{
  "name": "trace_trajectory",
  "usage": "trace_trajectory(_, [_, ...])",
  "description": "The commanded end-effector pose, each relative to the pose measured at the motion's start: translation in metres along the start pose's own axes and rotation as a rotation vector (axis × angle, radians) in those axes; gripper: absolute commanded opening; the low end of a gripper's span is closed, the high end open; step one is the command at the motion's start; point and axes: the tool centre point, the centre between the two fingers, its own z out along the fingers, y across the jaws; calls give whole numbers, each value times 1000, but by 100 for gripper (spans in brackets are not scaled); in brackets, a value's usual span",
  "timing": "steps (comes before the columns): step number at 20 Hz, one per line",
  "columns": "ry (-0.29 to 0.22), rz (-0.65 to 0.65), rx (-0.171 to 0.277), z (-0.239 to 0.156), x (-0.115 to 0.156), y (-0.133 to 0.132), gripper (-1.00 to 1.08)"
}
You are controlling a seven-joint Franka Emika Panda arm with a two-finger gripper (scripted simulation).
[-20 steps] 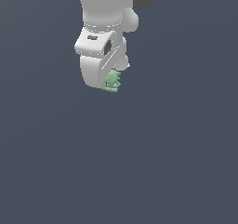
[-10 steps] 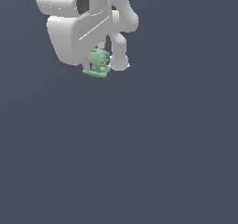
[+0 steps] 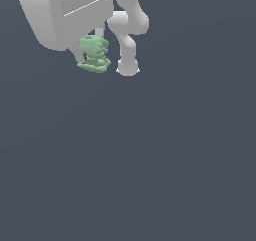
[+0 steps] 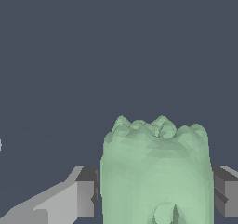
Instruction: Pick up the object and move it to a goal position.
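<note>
Here the small pale green, lumpy matte figure with a flared base hangs upright beneath the robot's white gripper, near the exterior view's upper left. In the wrist view the grey finger pads press against both flanks of the figure, clamping it firmly above the plain dark grey floor.

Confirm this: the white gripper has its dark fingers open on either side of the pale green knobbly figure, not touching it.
Not quite. The wrist view shows the dark fingers shut against both sides of the pale green knobbly figure, gripping it. The exterior view shows the figure held under the white gripper.
</note>
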Motion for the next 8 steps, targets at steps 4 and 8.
trace_trajectory(4, [0, 0, 0, -9, -2, 4, -100])
trace_trajectory(8, [0, 0, 0, -11, -3, 5, -100])
